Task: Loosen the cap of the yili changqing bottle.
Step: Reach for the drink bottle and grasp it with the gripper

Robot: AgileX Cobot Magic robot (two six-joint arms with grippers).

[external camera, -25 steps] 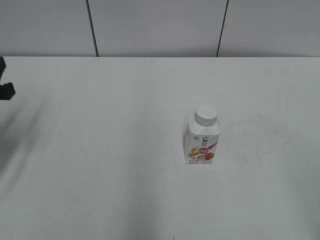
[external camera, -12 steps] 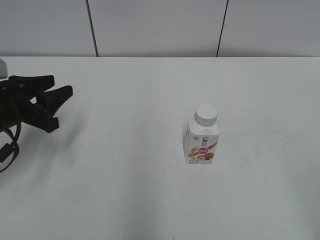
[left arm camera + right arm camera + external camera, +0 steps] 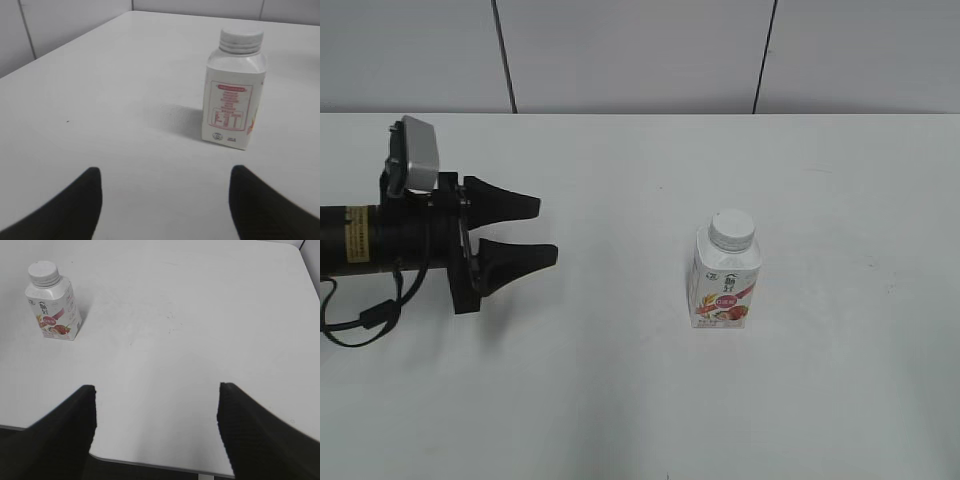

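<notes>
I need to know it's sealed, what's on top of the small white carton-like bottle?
A ribbed white screw cap sits on the white carton-like bottle's neck. Nothing rests on the cap. The contents are hidden.

A lab-like test bench: a bare white table [image 3: 620, 400] backed by plain grey wall panels [image 3: 630, 50].

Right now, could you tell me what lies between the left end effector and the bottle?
Nothing: only bare white table lies between the open left end effector and the bottle, as the exterior and left wrist views show.
</notes>
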